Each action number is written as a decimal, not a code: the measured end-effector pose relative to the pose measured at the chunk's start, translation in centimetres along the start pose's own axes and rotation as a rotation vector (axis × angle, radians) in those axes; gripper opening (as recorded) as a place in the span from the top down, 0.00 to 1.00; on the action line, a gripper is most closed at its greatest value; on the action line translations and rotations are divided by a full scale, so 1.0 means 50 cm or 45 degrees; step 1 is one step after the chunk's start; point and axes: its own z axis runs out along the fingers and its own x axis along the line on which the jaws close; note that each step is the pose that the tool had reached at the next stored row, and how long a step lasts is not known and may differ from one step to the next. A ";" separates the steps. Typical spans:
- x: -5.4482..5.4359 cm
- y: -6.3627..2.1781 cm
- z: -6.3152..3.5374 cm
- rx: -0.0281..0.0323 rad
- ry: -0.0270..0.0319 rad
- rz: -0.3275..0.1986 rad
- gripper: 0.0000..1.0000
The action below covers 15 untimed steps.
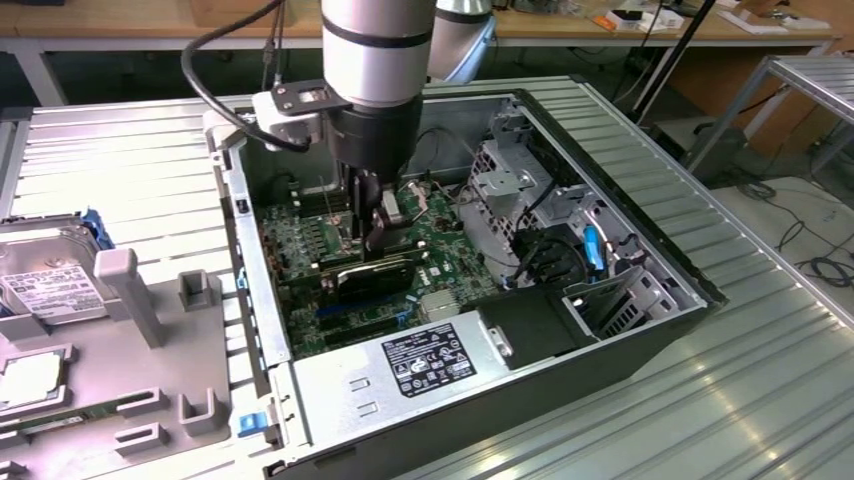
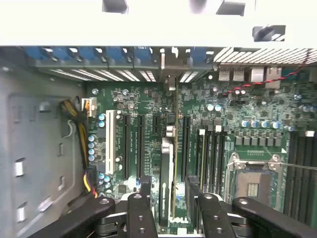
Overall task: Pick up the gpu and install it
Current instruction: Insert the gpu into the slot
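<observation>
We see the gripper (image 2: 169,192) down inside the open computer case (image 1: 641,345), jaws apart, its fingers (image 2: 145,198) standing clear of the gpu (image 2: 169,153) on both sides. The gpu stands on edge in a motherboard (image 2: 247,106) slot, bracket end against the case's rear wall.

The gpu (image 2: 167,173) stands upright on edge, seated in a motherboard slot.

Qty: 1 open PC case (image 1: 607,365), 1 mobo (image 2: 247,106), 1 gpu (image 2: 171,163), 1 PSU (image 1: 400,375), 1 CPU socket (image 2: 255,181), 1 white PCI slot (image 2: 110,141). 1 gripper (image 2: 168,187) w/ 2 fingers (image 2: 143,201). 1 grey fixture tray (image 1: 160,330), 1 hard drive (image 1: 47,285).
</observation>
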 end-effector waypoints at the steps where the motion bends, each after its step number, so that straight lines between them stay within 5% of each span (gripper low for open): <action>1: 0.000 0.000 -0.002 0.0000 -0.0004 0.000 0.60; 9: 0.000 0.000 -0.002 -0.0003 0.0001 0.000 0.61; 15: 0.000 0.000 -0.002 -0.0004 0.0001 0.000 0.86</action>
